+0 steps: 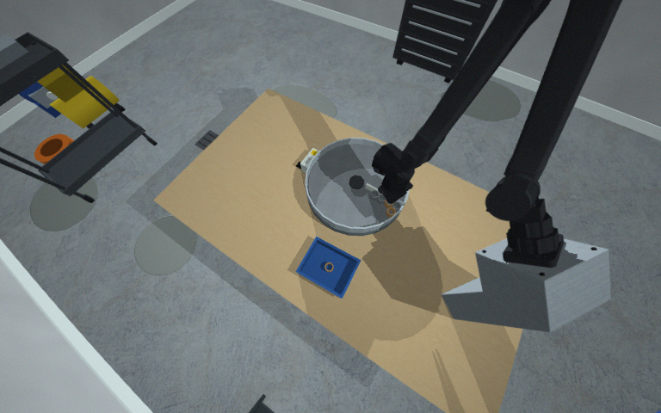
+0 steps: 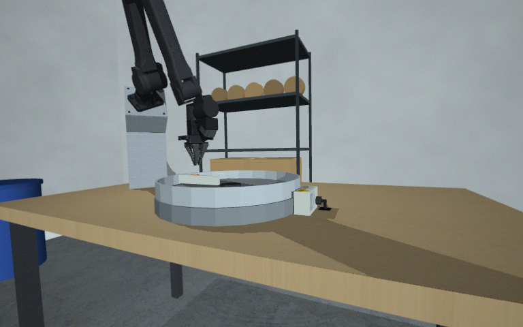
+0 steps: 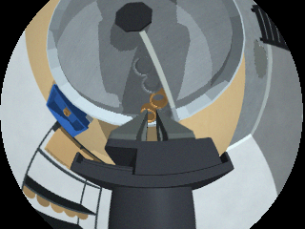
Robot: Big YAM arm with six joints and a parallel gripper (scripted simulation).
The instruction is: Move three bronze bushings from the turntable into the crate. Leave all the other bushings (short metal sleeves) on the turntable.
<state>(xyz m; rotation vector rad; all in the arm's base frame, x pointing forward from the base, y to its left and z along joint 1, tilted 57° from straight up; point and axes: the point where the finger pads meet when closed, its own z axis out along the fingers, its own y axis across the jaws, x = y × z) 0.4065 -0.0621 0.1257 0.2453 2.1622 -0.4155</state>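
The round grey turntable [image 1: 355, 187] stands mid-table; it also shows in the side view [image 2: 227, 193] and the wrist view [image 3: 159, 38]. Bronze bushings [image 1: 390, 210] lie near its right rim, and they show just ahead of the fingers in the wrist view [image 3: 152, 103]. Grey bushings [image 1: 376, 194] lie beside them, closer to the dark hub [image 1: 356, 181]. The blue crate [image 1: 329, 266] holds one bronze bushing [image 1: 329, 267]. My gripper [image 2: 195, 161] hangs a little above the turntable over the bronze bushings, with its fingers nearly together and nothing between them [image 3: 152, 124].
A white divider bar [image 2: 198, 179] runs from the hub to the rim. A small white motor box [image 2: 305, 199] sits against the turntable. The arm's grey pedestal [image 1: 531, 286] stands on the table's right. A shelf rack [image 2: 265, 103] stands behind the table.
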